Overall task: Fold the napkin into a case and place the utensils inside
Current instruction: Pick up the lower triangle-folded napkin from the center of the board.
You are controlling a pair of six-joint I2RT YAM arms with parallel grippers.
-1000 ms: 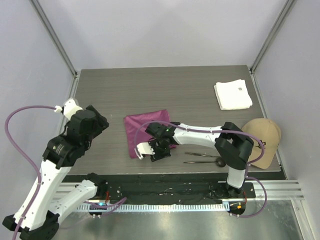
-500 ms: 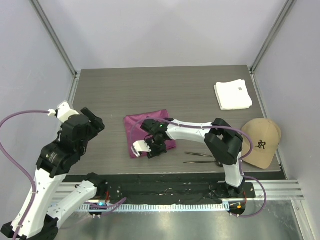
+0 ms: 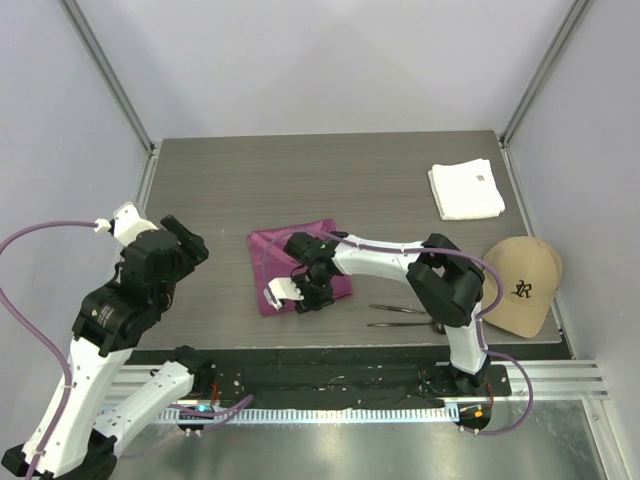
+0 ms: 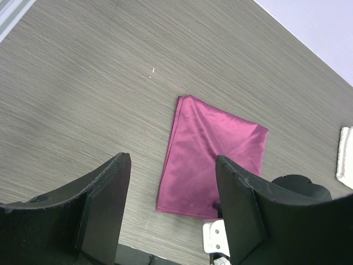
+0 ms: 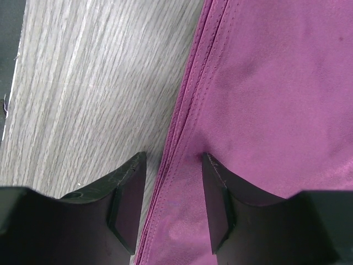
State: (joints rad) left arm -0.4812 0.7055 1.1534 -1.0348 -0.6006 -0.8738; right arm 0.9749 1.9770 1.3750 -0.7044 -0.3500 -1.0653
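Left gripper (image 3: 186, 243) stayed raised; magenta napkin (image 4: 212, 146) lies folded flat.

Dark grey wood-grain table (image 3: 250, 170) carried five things. Magenta napkin (image 3: 268, 258) lay flat near the middle-front, folded to a rough rectangle with layered stitched hems along its left side; just right of it, toward the near edge, the two thin dark utensils (image 3: 395, 308) lay roughly parallel, one a spoon with its head pointing right. Folded white cloth (image 3: 466, 189) with a small tag sat at the far right corner, and a tan cap (image 3: 525, 285) sat at the right edge.
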